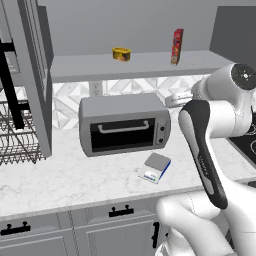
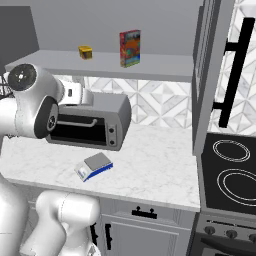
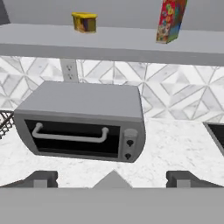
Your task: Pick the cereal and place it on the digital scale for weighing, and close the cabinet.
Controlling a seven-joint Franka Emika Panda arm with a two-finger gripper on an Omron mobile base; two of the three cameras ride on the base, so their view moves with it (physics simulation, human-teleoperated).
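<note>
The cereal stands upright on the open cabinet shelf, towards its right end, well apart from the small yellow can further left. It looks like a light, stiff cardboard box, tall and thin, so likely easy to tip and easy to dent if squeezed hard; my call is to take it across its narrow sides, around mid-height, so it doesn't swing or topple.

From the hand camera the gripper has its fingers spread wide apart with nothing between them, and it sits low, facing the toaster oven. The box is up and to the right of the hand, well apart from it, a whole shelf level above. Down on the counter, the digital scale sits in front of the oven's right corner, bare on top.
</note>
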